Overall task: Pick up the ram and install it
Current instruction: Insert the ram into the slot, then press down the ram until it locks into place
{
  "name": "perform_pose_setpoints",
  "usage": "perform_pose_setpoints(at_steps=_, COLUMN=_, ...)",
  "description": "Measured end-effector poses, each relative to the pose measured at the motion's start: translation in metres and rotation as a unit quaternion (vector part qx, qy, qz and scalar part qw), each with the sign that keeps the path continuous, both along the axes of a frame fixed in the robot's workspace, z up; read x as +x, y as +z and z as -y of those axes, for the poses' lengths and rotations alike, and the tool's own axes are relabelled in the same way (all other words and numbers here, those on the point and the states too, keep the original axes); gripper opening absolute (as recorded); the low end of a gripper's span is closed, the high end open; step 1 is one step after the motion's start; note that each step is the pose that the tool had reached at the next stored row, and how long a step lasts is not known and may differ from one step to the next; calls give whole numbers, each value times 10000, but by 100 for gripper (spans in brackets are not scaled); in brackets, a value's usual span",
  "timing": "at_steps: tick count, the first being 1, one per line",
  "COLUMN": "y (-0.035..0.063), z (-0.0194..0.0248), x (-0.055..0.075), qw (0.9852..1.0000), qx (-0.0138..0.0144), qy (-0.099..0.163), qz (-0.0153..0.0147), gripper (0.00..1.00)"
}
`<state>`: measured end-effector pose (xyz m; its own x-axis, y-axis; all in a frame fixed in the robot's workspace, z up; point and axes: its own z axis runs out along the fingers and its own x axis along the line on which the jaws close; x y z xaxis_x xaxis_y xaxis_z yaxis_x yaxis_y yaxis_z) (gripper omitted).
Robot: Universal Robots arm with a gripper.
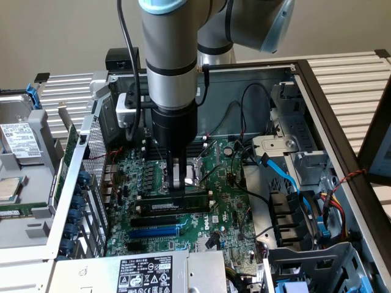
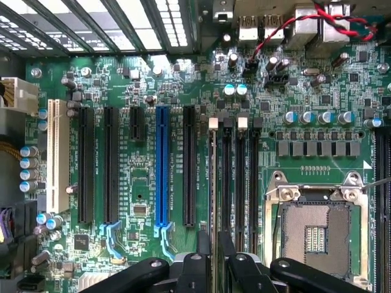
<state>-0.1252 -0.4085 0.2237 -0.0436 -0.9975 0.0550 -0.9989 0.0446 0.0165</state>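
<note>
Blue expansion slot [image 1: 153, 232]: near the ram, on the side toward the exterior view's bottom. I see no danger here unless the arm drifts that way.
Empty memory slots [image 1: 153, 221]: just beside the ram. A stick that tips over would lean across these.
Ram [image 1: 197, 200]: standing on edge in a memory slot in the middle of the board, right under the arm. From here I can't say it is pushed fully home. If one end sits proud, the end latches won't catch and it could work loose.
Gripper [image 1: 177, 187]: down at the ram's top edge, about mid-length. I cannot tell whether it has hold of the stick or has let go. If it clings on the way up, it could drag the ram back out.
CPU socket [image 1: 194, 171]: bare and just beside the gripper. A sideways slip could strike it.
Blue cables [image 1: 283, 176]: well apart, toward the exterior view's right. A snag looks unlikely.
</note>
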Motion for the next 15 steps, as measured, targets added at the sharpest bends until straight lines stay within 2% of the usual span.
perform_pose_setpoints(at_steps=13, y=129, z=0, x=1, qw=10000, qx=1, qy=1, qz=-3, gripper=20)
perform_pose_setpoints(at_steps=15, y=134, z=0, x=1, qw=10000, qx=1, qy=1, qz=-15, gripper=20)
